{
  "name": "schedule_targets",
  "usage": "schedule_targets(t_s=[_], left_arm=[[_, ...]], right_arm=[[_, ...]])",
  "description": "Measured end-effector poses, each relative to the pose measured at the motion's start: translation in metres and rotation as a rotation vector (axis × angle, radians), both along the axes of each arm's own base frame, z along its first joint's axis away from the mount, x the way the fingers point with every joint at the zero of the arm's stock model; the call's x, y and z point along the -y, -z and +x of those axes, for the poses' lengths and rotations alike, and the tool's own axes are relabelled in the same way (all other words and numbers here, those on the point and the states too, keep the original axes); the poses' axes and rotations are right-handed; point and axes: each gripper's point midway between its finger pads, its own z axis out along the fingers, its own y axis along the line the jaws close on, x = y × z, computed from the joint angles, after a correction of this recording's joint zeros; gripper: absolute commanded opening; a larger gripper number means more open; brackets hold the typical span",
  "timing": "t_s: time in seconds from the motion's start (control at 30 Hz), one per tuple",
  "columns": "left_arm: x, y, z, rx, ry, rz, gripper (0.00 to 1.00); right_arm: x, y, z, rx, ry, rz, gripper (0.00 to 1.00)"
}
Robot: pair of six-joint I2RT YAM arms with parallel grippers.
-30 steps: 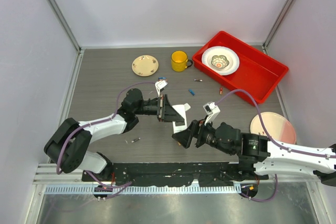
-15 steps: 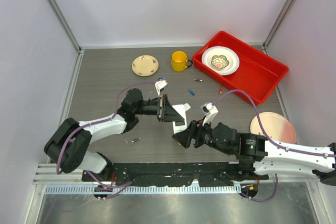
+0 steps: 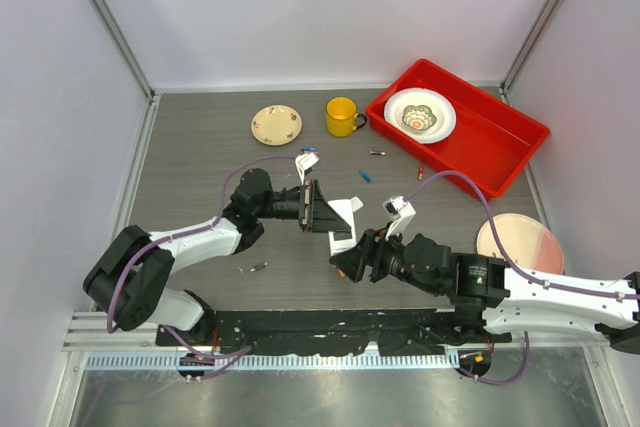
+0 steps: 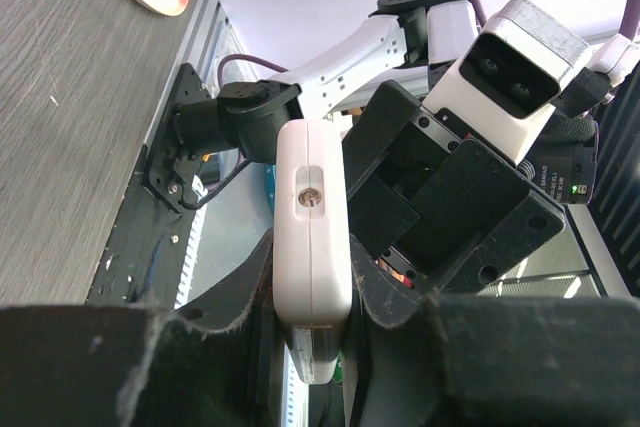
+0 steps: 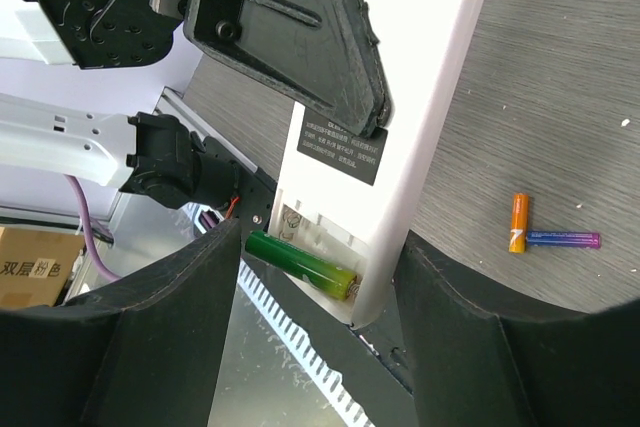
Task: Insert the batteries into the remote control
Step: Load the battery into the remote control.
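Observation:
My left gripper (image 3: 322, 213) is shut on the white remote control (image 3: 346, 215) and holds it above the table; in the left wrist view the remote (image 4: 312, 237) is clamped edge-on between the fingers of the left gripper (image 4: 315, 282). My right gripper (image 3: 346, 259) is at the remote's lower end. In the right wrist view the remote (image 5: 420, 97) shows its open compartment. A green battery (image 5: 300, 260) lies tilted in it, one end on the spring. The right gripper (image 5: 320, 247) has one finger at the battery's outer end and the other against the remote's edge.
Loose batteries lie on the table: an orange one (image 5: 517, 224), a blue-purple one (image 5: 565, 239), a blue one (image 3: 365, 175), a silver one (image 3: 258, 268). A yellow mug (image 3: 342, 115), small plate (image 3: 276, 124), red tray (image 3: 500, 142) with bowl (image 3: 419, 115) and pink plate (image 3: 519, 243) stand around.
My right gripper has closed partway, staying at the remote's lower end. The left arm and remote have stayed still.

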Motion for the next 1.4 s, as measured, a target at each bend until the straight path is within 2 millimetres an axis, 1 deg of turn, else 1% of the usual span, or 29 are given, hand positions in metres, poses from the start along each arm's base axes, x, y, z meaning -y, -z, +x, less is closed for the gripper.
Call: schedule_targets(t_s=[0.43,0.7,0.83,1.07,1.4], left_arm=[[-0.0003,-0.0014,-0.0004,0.004,0.0,-0.003,0.0],[-0.0007,-0.0025,-0.0003,0.007,-0.002,-0.005,0.0],[-0.0009,-0.0029,-0.0003,0.007,-0.002,-0.006,0.0],[-0.0013,-0.003,0.0007,0.008,-0.005,-0.006,0.0],[-0.0029,-0.003,0.0025,0.007,-0.009,-0.005,0.0]], right_arm=[[0.0015,0.0008,0.002,-0.003,0.016,-0.001,0.57],[0.002,0.0005,0.0026,-0.01,0.024,0.004,0.56],[0.0022,0.0008,0.0026,-0.012,0.026,0.005,0.52],[0.0025,0.002,0.0028,-0.012,0.028,0.002,0.51],[0.0012,0.0042,0.0013,-0.014,0.012,-0.007,0.44]])
